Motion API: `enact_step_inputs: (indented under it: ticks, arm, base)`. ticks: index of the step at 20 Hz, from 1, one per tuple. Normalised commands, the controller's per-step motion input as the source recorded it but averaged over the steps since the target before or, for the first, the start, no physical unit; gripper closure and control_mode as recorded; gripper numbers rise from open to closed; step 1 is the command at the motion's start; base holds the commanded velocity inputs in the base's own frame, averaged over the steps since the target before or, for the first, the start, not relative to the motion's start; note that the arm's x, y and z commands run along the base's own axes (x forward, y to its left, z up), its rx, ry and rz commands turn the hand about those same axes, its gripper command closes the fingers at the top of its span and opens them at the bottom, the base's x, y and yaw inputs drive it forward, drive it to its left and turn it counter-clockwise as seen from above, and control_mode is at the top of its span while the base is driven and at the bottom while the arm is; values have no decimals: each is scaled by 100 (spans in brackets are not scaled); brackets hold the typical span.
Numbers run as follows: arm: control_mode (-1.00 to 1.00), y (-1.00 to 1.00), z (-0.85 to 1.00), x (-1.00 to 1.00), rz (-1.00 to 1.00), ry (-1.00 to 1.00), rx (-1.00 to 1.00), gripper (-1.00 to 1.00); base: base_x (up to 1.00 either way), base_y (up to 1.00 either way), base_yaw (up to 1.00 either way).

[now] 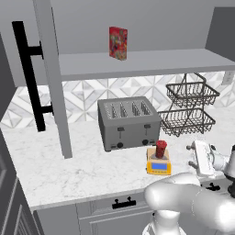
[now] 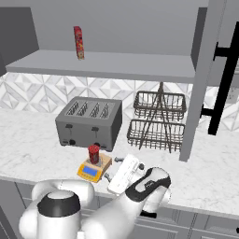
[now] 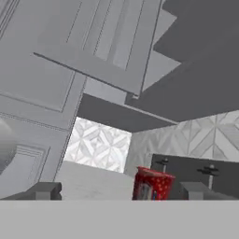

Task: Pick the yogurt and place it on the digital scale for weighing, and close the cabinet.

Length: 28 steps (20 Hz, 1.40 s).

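The yogurt, a small red cylindrical cup with dark markings, stands upright on the grey top plate of the digital scale, a small square yellow-orange block with a blue display on its front face. The scale sits on the white marbled desk, at about 5 o'clock from the toaster, a boxy grey metal body with four slots on top and dark levers and knobs on its front.

The hand is apart: in the hand view its two dark blocky fingertips stand wide on either side, with the yogurt between them but nearer the right one, touching neither. In the left base view the white hand hangs at 3 o'clock of the scale, near it but clear of it.

The cabinet is open: its flat grey framed door stands edge-on, with a long straight black bar handle. On its smooth grey shelf a taller flat red patterned box stands upright. At 3 o'clock from the toaster stands a two-tier dark wire basket rack, against a backsplash of white geometric tiles.
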Motion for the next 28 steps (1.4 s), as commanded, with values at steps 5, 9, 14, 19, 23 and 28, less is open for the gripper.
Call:
enact_step_inputs:
  ticks: [5, 9, 14, 19, 23, 28]
  arm:
    - [-100, -32, 89, -89, -6, -46, 39, -100]
    - [-100, -54, 100, -56, 0, -40, 36, -100]
    - [-100, -88, 100, -51, 0, -13, 33, -100]
    - [-100, -99, 98, -52, 2, -3, 31, -100]
    - [-100, -91, 88, -46, 0, 1, 14, -100]
    - [-100, -58, 49, -5, 0, 22, 3, -100]
  base:
    - [0, 0, 0]
    - [0, 0, 0]
    - [0, 0, 0]
    - [0, 0, 0]
    - [0, 0, 0]
    - [0, 0, 0]
